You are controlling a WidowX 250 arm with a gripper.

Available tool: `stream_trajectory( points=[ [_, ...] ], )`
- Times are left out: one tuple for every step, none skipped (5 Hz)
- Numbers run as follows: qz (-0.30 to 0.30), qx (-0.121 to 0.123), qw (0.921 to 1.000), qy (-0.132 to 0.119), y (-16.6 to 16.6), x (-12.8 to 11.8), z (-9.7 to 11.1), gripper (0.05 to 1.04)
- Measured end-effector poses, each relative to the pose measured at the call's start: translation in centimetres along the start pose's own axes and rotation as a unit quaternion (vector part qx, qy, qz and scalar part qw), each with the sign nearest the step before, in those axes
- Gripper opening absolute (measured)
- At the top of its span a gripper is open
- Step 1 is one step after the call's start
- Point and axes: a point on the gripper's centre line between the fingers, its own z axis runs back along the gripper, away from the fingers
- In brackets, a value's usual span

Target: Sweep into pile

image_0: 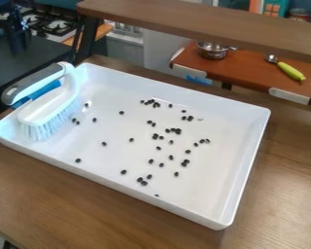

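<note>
Nearest: a brown wooden bench (67, 209), its grain running plainly. On it, set at a slant, a big white tray (203, 180), rectangular and shallow, walls raised on all sides. Inside the tray: a brush and loose beans.

Brush (51, 109) stands at the tray's left end, white body, pale bristles down on the tray floor. Its looped handle is white with a grey grip, reaching out over the left wall; some blue shows beneath. State of the jaws: cannot tell.

Behind the bench, a metal pot (213, 51) on a reddish-brown shelf (249, 70); contents too small to make out. To its right, a utensil with a yellow-green handle (291, 71).

Beans (178, 131): small, dark, rounded. Scattered, thickest around the middle of the tray, in loose clumps and pairs. A few singles lie farther left, some near the bristles.
</note>
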Motion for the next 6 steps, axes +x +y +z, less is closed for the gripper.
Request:
stream_trajectory(
  points=[
    [0.006, -0.009, 0.9998, 0.017, 0.0, -0.2, -1.4, 1.003],
    [0.003, -0.019, 0.9989, 0.042, -1.6, -0.9, -3.5, 1.003],
    [-0.013, -0.009, 0.9989, 0.045, -3.5, -0.8, -4.5, 1.003],
    [-0.012, -0.006, 0.9988, 0.047, -4.5, -0.9, -5.5, 1.003],
    [-0.013, 0.000, 0.9990, 0.044, -5.3, -0.6, -6.0, 1.003],
    [-0.013, 0.009, 0.9993, 0.032, -5.0, 0.0, -5.4, 1.002]
  ],
)
